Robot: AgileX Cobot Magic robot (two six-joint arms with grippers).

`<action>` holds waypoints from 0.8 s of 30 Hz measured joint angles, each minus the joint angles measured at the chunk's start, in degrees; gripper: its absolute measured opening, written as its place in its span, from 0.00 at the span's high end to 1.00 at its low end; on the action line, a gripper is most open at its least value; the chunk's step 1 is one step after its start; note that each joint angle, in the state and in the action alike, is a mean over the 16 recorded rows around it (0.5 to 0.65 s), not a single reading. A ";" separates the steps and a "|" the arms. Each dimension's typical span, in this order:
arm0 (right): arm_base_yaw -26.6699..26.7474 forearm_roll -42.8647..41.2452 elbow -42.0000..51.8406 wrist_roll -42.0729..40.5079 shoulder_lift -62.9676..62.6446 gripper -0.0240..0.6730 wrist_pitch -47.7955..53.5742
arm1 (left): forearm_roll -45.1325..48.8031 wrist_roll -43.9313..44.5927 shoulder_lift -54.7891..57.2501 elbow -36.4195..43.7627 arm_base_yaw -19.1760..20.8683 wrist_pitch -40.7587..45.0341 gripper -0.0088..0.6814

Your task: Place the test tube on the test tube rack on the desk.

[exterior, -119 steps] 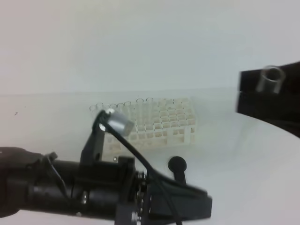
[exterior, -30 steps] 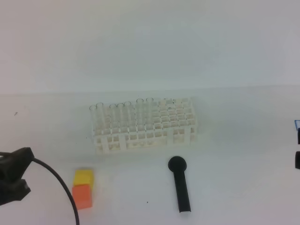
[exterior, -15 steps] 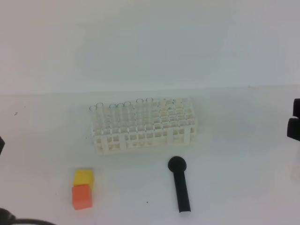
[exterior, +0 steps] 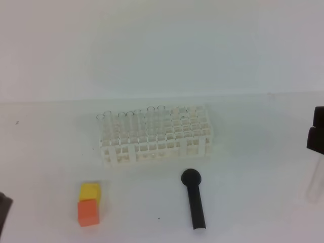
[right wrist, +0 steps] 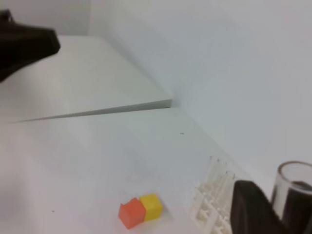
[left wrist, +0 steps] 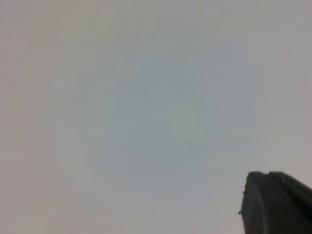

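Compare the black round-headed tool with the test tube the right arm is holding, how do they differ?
The black round-headed tool is opaque black; the test tube is clear glass, faint against the white desk.
The tool lies flat on the desk in front of the test tube rack; the tube hangs roughly upright from the right gripper at the right edge.
The tool has a bulbous head; the tube is an even cylinder with an open mouth.
Both are long and slender.

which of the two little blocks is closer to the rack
The yellow block. It sits on the far side of the orange block, touching it, so it lies nearer the test tube rack; the orange one is toward the desk's front edge.
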 joint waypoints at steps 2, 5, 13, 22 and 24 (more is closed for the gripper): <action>0.00 0.60 0.00 -0.01 0.00 0.79 0.34 | -0.07 0.00 -1.52 1.80 -1.03 0.01 0.99; 0.00 1.42 0.00 -0.03 0.00 0.79 1.11 | -0.11 0.03 -3.15 4.95 -2.14 0.00 0.99; 0.00 2.60 0.00 -0.04 0.00 0.79 4.20 | 2.32 0.14 -4.76 11.90 -2.83 -0.31 0.99; 0.00 2.65 0.00 -0.08 0.00 0.79 6.24 | 4.67 0.22 -4.80 13.67 -2.83 -0.57 0.99; 0.00 2.53 0.00 -0.11 0.00 0.79 6.25 | 4.65 0.22 -4.80 13.68 -2.83 -0.57 0.99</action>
